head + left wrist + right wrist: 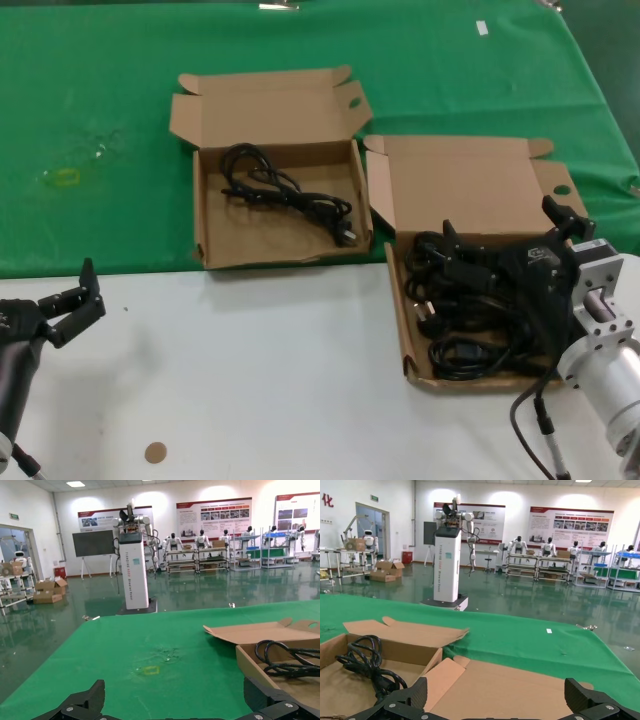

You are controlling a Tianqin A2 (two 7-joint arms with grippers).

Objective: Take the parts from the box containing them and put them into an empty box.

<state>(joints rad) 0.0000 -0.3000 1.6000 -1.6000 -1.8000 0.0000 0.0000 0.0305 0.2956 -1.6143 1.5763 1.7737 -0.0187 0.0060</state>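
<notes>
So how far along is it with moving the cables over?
One cable already lies in the left box. The right hand is open, down over the cable pile in the right box, holding nothing clearly yet. Most cables remain. The left hand waits, open, over the white table.

Legible text is scarce.

- White pillar-shaped stand (134,570) on the hall floor, about 11 o'clock in the left wrist view: a vertical line of small lettering runs down its front; characters too small to make out. Same stand (446,565) in the right wrist view carries a small blue mark, unreadable.
- Wall posters (570,527) at 1 o'clock: red headers, text illegible.
- Red character (327,500) on the wall at 10 o'clock, partly cut off.
- Green sign (14,516) high on the wall, unreadable.
</notes>
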